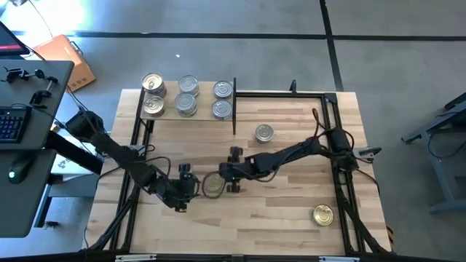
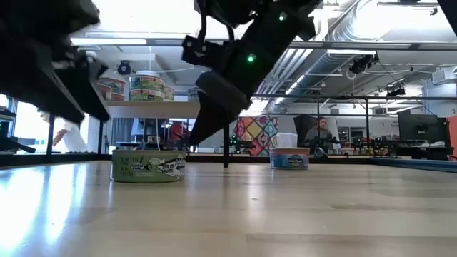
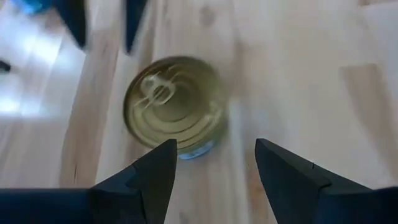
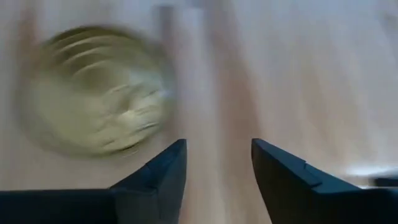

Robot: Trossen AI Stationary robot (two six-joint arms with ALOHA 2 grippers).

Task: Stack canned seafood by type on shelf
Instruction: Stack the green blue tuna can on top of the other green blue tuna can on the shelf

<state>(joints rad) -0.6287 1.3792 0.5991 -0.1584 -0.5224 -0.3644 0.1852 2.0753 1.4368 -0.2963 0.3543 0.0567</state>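
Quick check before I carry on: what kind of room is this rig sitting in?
Most likely a robotics lab or open workshop-office. The low view shows exposed ceiling ducts, monitors on desks and a seated person beyond the table; the high view shows a keyboard workstation beside it.

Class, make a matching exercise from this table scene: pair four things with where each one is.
Things:
1. silver tin alone
2. gold tin alone
3. gold tin between the hands
4. two gold tins

Places:
A. the table's near right corner
B. left end of the shelf
C. middle of the table
D. just right of the shelf, on the table

Pairs: 1-D, 2-A, 3-C, 4-B
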